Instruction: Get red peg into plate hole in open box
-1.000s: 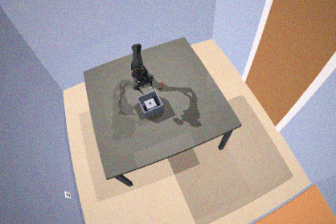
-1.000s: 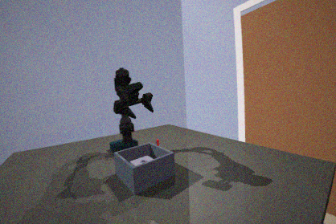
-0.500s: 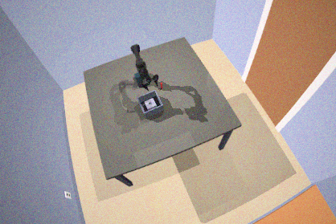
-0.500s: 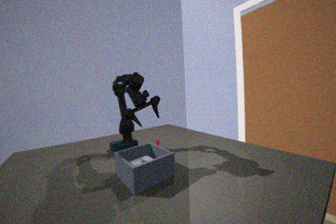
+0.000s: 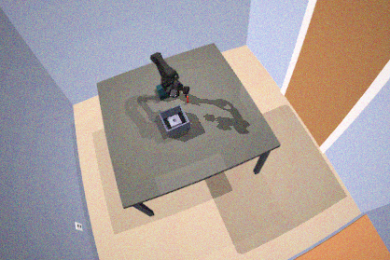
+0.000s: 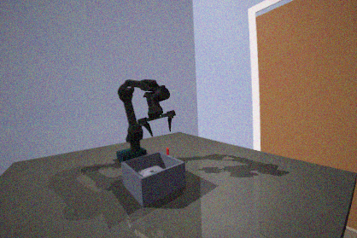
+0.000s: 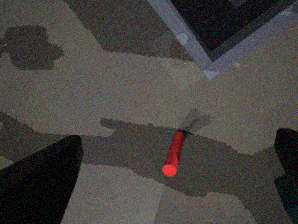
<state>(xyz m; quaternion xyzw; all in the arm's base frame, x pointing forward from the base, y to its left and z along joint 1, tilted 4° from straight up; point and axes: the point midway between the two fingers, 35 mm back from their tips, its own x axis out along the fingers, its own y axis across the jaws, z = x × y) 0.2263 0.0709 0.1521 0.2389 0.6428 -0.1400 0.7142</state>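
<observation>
From the top, the red peg is standing on the desk behind the open box. In the exterior view, the jaws are hanging above it, wide open and empty; coming straight down, centred, would suit the grasp. In the wrist view, the peg is lying between the fingertips' lines, its long axis pointing upright.

The box is standing near the peg, its walls blocking sideways entry while its open top is leaving a way down. Bare table is surrounding the peg, leaving room for fingers on both sides.
</observation>
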